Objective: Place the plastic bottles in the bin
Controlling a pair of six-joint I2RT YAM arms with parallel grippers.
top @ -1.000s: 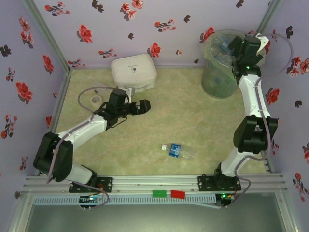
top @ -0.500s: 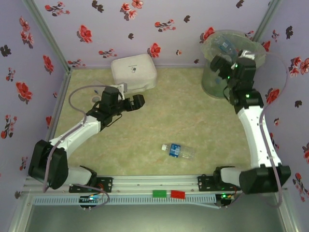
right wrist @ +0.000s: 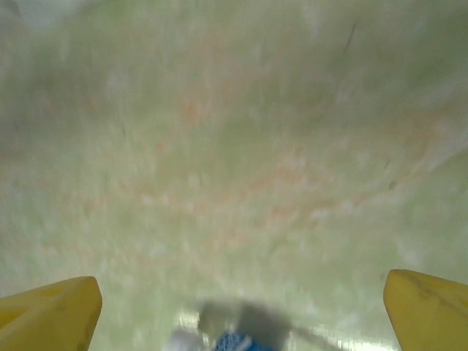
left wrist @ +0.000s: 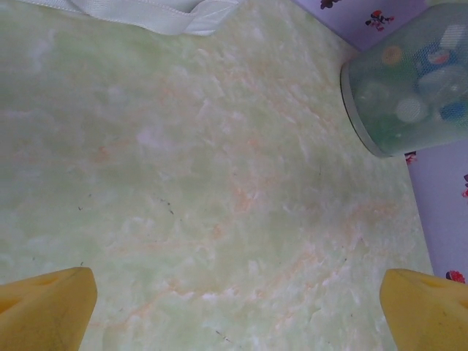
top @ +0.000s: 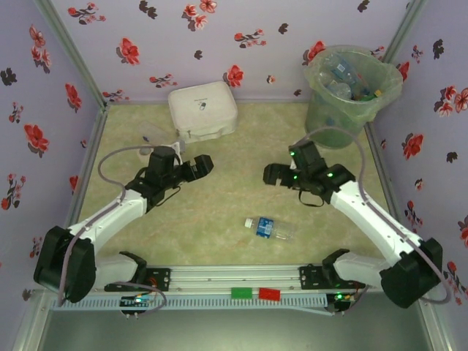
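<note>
Loose bottle (top: 268,228): lying on its side on the table near the front rail, well apart from the bin; blurred at the lower edge of the right wrist view.
Bin (top: 322,117): far right corner; other bottles (top: 349,79) inside.
Right gripper (top: 272,174): jaws spread wide, empty, just beyond the bottle.
Left gripper (top: 202,164): spread wide, empty, near the white box (top: 202,110).
Handling note: probably best to bring the right fingers down across the body — not along it — and close gently; it may roll.

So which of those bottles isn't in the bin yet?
The clear bottle with the blue label, lying on its side on the table; the other bottles already sit inside the bin.
</note>
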